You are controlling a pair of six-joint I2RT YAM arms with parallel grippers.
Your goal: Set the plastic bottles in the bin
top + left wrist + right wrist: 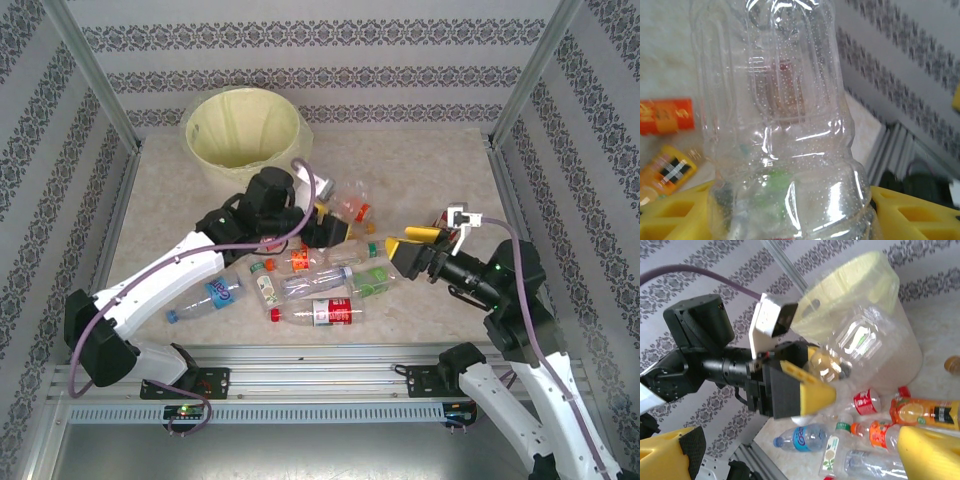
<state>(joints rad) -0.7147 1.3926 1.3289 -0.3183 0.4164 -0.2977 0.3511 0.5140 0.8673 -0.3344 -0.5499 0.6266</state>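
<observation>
Labels: red-label bottle (333, 313), blue-label bottle (222, 292); writing unreadable.
Left claw (332, 222): pinching clear bottle (790, 125).
Right claw (405, 243): spread wide.
Behind: bin (245, 92) on tabletop (420, 170).

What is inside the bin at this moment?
The bin shows its pale yellow bag lining and nothing else; its near wall hides the lower inside.
</observation>
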